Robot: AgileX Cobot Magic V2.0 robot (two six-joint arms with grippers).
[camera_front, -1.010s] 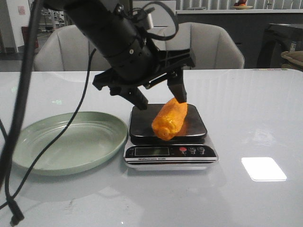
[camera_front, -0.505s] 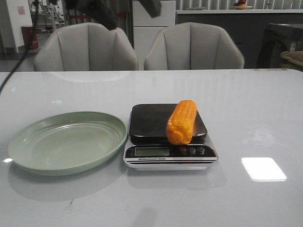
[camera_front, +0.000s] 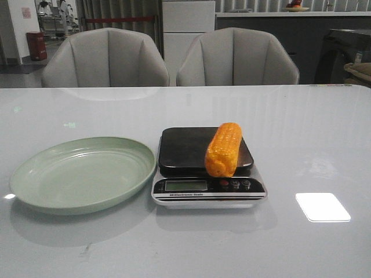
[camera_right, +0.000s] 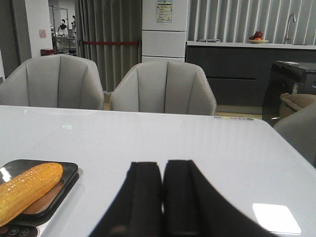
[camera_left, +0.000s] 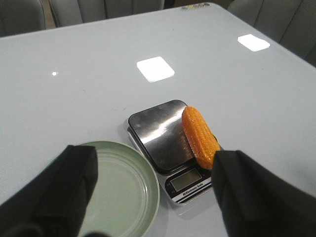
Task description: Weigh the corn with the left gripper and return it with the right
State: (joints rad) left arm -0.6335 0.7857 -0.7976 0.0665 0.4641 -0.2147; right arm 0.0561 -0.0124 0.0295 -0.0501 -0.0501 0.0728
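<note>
While the corn (camera_front: 224, 149) lay along the right side of the scale (camera_front: 206, 166) at frame centre, the left tool (camera_left: 153, 192) hung spread and empty, and the right tool (camera_right: 163, 197), pressed closed, would by my judgement need to spread before collecting it.

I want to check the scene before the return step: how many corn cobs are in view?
1. The corn lies on the right part of the scale platform, its near end over the platform's front edge. The green plate beside the scale holds none. No other cob shows in any view.
</note>
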